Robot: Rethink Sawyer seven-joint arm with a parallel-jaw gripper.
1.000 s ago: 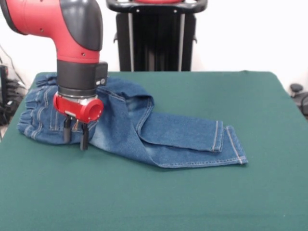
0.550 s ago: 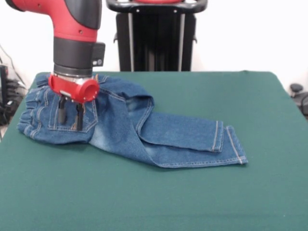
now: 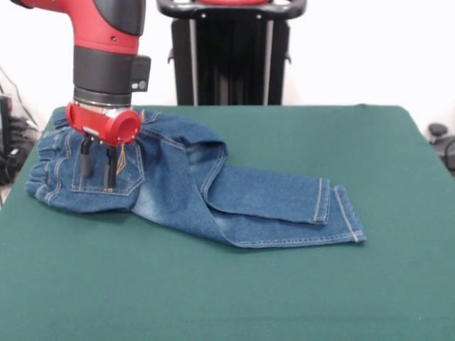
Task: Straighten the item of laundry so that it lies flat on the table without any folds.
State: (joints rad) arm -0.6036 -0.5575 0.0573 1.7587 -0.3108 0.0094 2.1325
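The item of laundry (image 3: 206,188), a small pair of blue denim jeans, lies from near the left edge of the green table (image 3: 234,291) to well right of its middle. Its waistband is at the left and both legs run right, one folded over the other, with the seat bunched up. My gripper (image 3: 97,174) hangs from the red and black arm above the left back pocket. Its two dark fingers (image 3: 110,170) stand apart with nothing between them, just above the denim.
A black stand (image 3: 229,53) rises behind the table's far edge. Dark cables and gear (image 3: 8,138) sit off the left edge, and a dark object (image 3: 442,142) off the right edge.
The gripper has risen and moved back and left, from the front edge of the seat to above the back pocket. The jeans have not visibly moved.
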